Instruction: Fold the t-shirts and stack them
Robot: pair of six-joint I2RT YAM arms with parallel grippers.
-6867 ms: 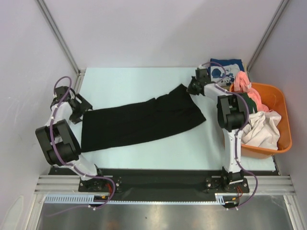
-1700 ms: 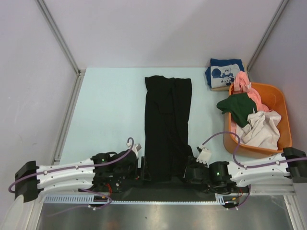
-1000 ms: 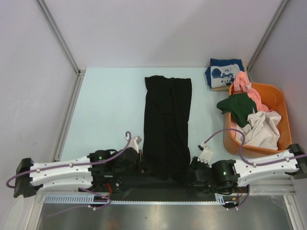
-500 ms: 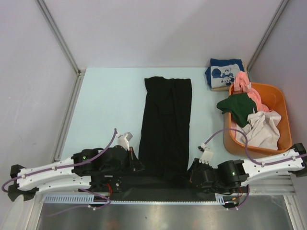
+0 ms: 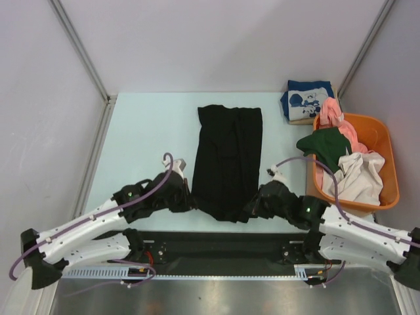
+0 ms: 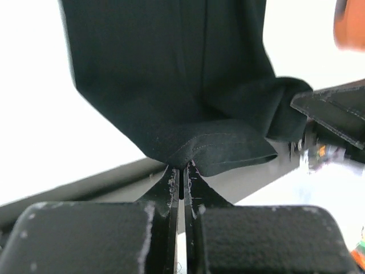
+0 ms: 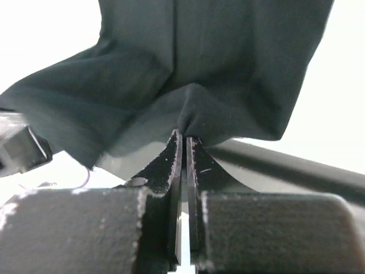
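A long black t-shirt (image 5: 226,154) lies folded lengthwise down the middle of the table, its near end raised off the surface. My left gripper (image 5: 189,201) is shut on the near left corner of the black t-shirt (image 6: 171,85); my right gripper (image 5: 251,209) is shut on its near right corner. Both wrist views show thin hem cloth pinched between the fingertips: left gripper (image 6: 182,169), right gripper (image 7: 183,137) under the black t-shirt (image 7: 217,68). A folded navy t-shirt (image 5: 306,100) with white print lies at the back right.
An orange basket (image 5: 384,190) stands at the right edge with pink (image 5: 336,117), dark green (image 5: 325,147) and off-white (image 5: 357,176) t-shirts heaped in it. Metal frame posts rise at the back corners. A black strip runs along the table's near edge.
Both grippers have lifted the black t-shirt's near end and carried it away from the table's near edge toward the far side. The arms have swung up and inward.
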